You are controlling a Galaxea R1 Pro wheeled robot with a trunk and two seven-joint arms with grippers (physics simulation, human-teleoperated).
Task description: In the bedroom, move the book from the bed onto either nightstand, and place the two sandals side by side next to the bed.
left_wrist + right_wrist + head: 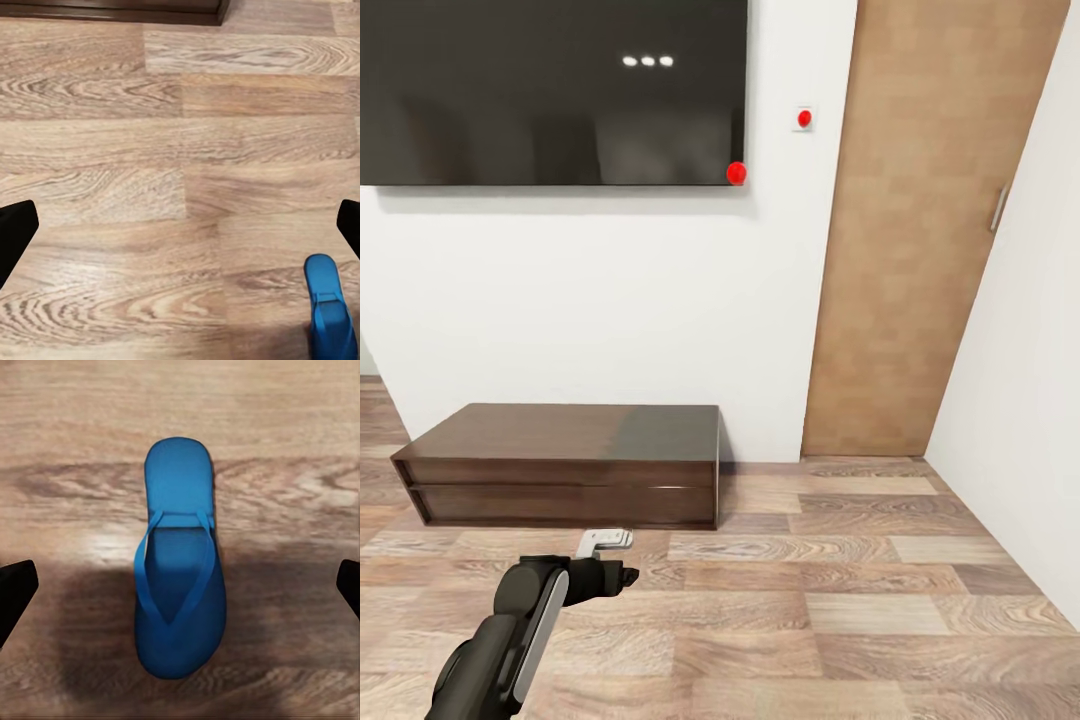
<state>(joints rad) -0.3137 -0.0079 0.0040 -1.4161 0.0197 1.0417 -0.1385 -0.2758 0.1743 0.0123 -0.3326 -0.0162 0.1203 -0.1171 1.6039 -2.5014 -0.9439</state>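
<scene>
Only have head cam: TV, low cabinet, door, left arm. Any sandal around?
Observer: Yes. The right wrist view shows a blue sandal lying flat on the wood floor, straps up.
Operator: Right jaws on it?
Observer: No. They stand wide open, one on either side, not touching it.
Operator: Left wrist?
Observer: A sandal tip is partly in frame on the floor. The left jaws are open and hold nothing. Can't tell if it's the same sandal.

White wall [610, 300], wood-plank floor [840, 600], low dark cabinet [560, 465], wooden door [920, 230].
</scene>
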